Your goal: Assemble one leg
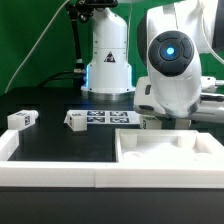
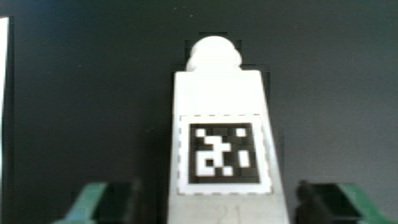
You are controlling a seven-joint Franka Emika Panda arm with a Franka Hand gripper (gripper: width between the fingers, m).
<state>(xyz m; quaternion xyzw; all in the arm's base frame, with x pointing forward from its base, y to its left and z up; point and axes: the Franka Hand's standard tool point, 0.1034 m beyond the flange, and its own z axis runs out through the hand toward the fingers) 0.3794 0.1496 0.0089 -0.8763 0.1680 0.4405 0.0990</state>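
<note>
In the wrist view a white leg with a black-and-white tag lies lengthwise on the black table, its rounded peg pointing away. My gripper is open and straddles the leg's near end. A dark gap shows between the leg and each green-edged finger. In the exterior view the gripper is low behind the big white panel, and this leg shows just under the gripper. Two other legs lie on the table at the exterior view's left.
The marker board lies flat at the table's middle, in front of the arm's white base. A white raised rim runs along the table's front edge.
</note>
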